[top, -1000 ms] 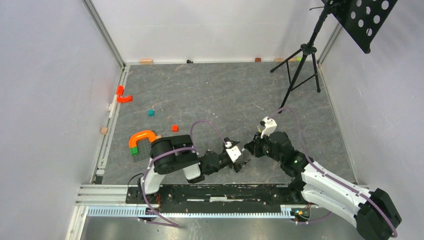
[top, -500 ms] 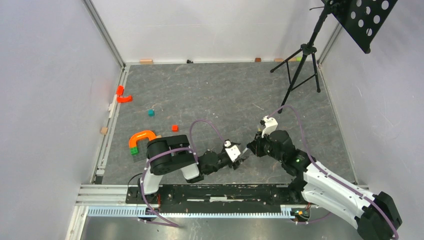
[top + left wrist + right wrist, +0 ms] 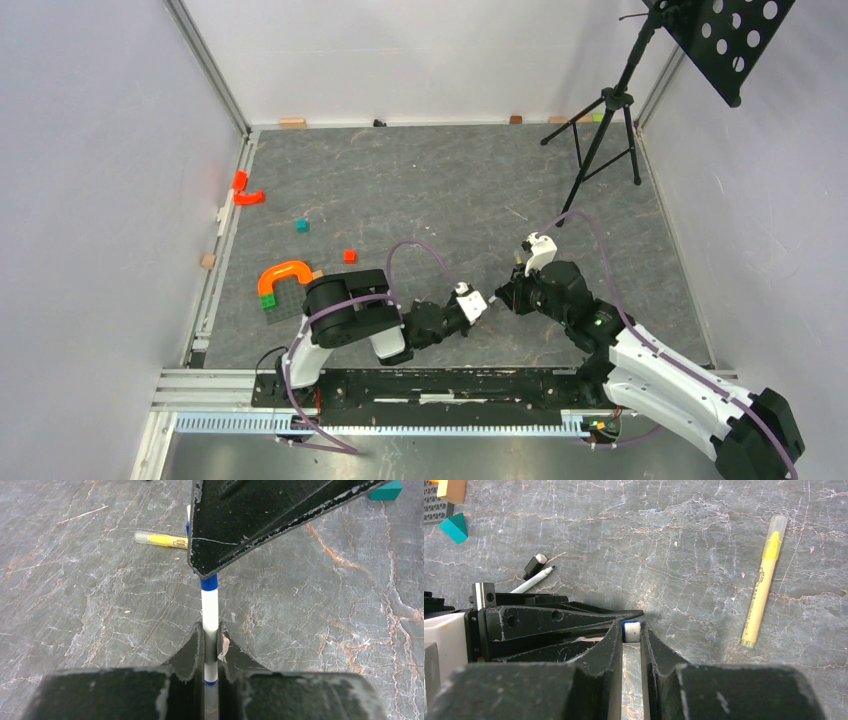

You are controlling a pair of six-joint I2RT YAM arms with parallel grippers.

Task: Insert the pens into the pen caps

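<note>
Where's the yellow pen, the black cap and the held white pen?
yellow pen (image 3: pixel 763 582), right wrist view, middle of barrel
black cap (image 3: pixel 533 567), right wrist view, black body
white pen (image 3: pixel 210 611), left wrist view, white barrel

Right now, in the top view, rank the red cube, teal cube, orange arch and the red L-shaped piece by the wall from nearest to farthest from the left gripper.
From the left gripper:
1. Red cube, to its left.
2. Teal cube and orange arch, farther left: too close to call.
3. Red L-shaped piece, at the left wall.
</note>
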